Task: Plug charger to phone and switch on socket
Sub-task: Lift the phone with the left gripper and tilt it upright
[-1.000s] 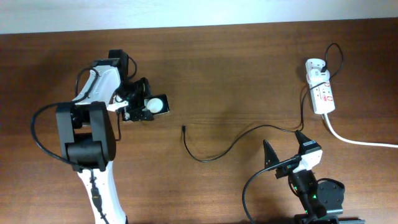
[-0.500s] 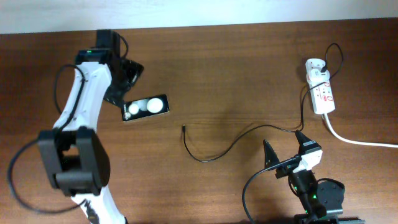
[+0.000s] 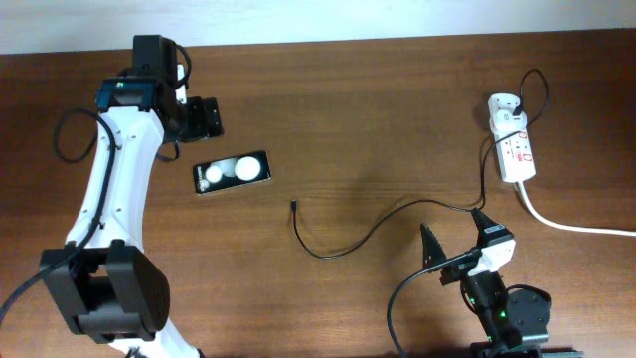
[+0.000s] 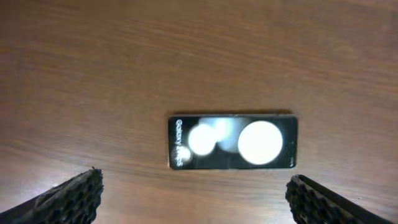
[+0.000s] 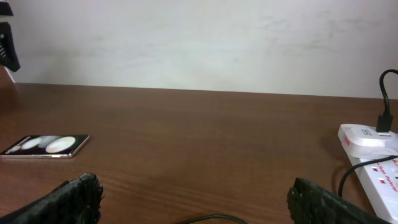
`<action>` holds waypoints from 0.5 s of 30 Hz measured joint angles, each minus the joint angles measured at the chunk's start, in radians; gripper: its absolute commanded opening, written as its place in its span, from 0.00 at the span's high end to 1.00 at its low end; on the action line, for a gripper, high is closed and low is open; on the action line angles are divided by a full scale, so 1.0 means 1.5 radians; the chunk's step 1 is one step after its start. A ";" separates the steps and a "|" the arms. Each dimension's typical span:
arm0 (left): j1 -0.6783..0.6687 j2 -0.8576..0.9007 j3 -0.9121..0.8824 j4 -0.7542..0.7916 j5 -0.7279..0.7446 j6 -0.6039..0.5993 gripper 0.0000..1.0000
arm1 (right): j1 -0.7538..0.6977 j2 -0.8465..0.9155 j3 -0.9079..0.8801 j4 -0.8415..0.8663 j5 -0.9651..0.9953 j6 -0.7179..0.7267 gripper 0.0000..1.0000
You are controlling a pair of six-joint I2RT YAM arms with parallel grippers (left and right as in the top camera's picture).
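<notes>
While both jaws gape wide — one phone [image 3: 233, 171], one charger [image 3: 320, 256], one socket [image 3: 515, 151] lie ungripped.

My desk [image 3: 397, 119] was dark brown wood with a fine streaked grain. The phone [image 4: 232, 142] was black with two white round blobs and a silvery edge. The socket [image 3: 515, 151] was white with red marks, its cord [image 3: 566, 224] white. The charger [image 3: 358, 237] cable was black, my left end effector [image 4: 196, 202] black and ribbed.
</notes>
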 measured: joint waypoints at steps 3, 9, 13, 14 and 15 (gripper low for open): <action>0.001 0.000 0.000 -0.001 0.014 0.067 0.01 | 0.000 0.000 0.000 0.000 0.000 0.000 0.01; 0.001 0.000 0.000 0.005 0.154 0.405 0.01 | 0.000 0.000 0.000 0.000 0.000 0.000 0.01; 0.001 0.000 0.000 0.010 0.200 0.582 0.01 | 0.000 0.000 0.000 0.000 0.000 0.000 0.01; 0.001 0.000 0.000 0.010 0.203 0.611 0.01 | 0.000 0.000 0.000 0.000 0.000 -0.001 0.02; 0.001 0.000 0.000 0.008 0.207 0.640 0.01 | 0.000 0.000 0.000 0.000 0.000 -0.001 0.01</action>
